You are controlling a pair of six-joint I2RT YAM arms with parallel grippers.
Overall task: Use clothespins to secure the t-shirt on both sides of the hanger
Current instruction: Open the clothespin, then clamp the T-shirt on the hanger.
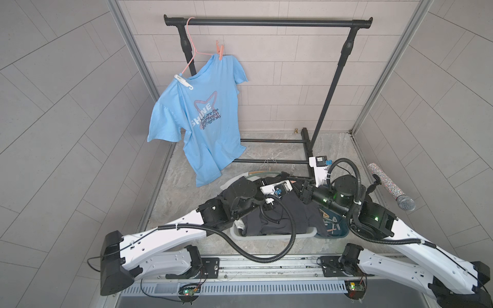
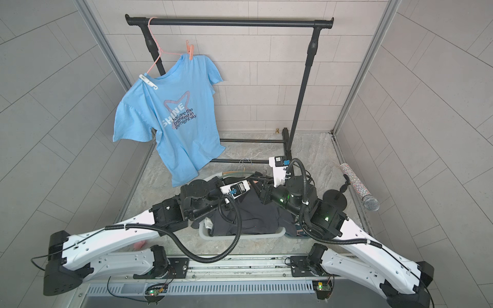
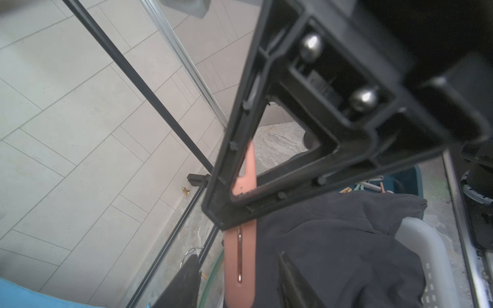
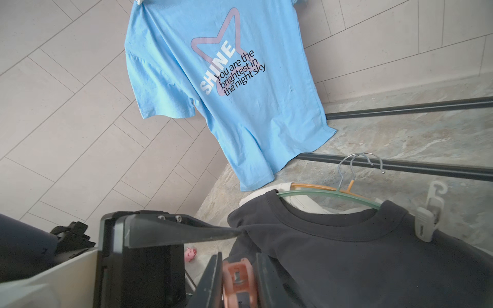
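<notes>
Right wrist view: right hand (image 4: 238, 264) clenched on the coral clothespin (image 4: 237, 282), left hand (image 3: 249, 237) released beside it; beyond, black t-shirt (image 4: 346, 253) on green hanger (image 4: 328, 196), grey clothespin (image 4: 424, 226) on one shoulder. A shallow pinch could let the coral clothespin twist free and fall

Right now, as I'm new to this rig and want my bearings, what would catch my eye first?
The sky-blue t-shirt hanging on a pink hanger from the black rack, back left. Nearer, above a basket of dark clothes, a coral clothespin sits between the fingers of the right gripper.
</notes>
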